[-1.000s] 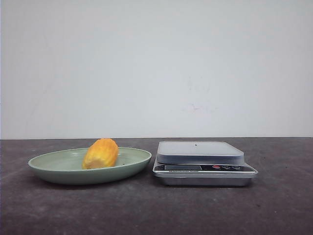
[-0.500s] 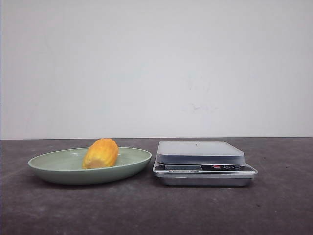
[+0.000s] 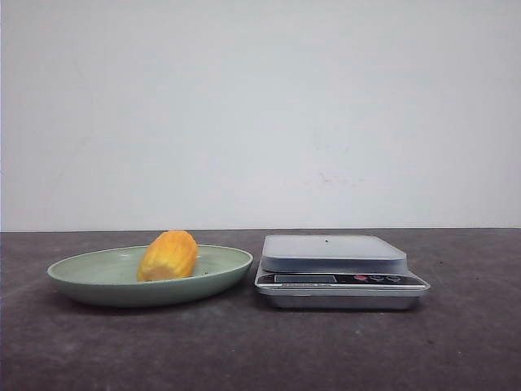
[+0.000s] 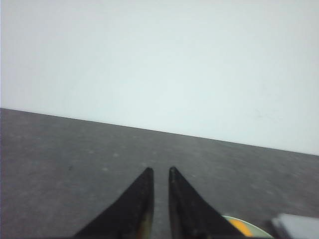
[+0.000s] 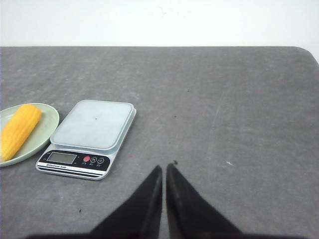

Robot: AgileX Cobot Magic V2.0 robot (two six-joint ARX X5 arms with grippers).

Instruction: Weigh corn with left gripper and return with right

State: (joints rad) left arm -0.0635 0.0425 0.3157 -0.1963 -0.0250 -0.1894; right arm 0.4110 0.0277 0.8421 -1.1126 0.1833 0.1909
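The corn (image 3: 168, 255), a stubby yellow-orange cob piece, lies on its side in a shallow green plate (image 3: 81, 275) at the left of the table. A silver digital scale (image 3: 334, 269) stands just right of the plate, its platform bare. Neither gripper shows in the front view. In the left wrist view my left gripper (image 4: 160, 170) hovers over bare table, shut with only a thin slit, and a sliver of corn (image 4: 242, 228) peeks past one finger. My right gripper (image 5: 164, 167) is shut and holds nothing, well clear of the scale (image 5: 92, 130) and the corn (image 5: 19, 130).
The dark grey table (image 5: 234, 109) runs back to a plain white wall. Its rounded far corner (image 5: 305, 50) shows in the right wrist view. The scale's display and buttons (image 5: 75, 159) face the robot.
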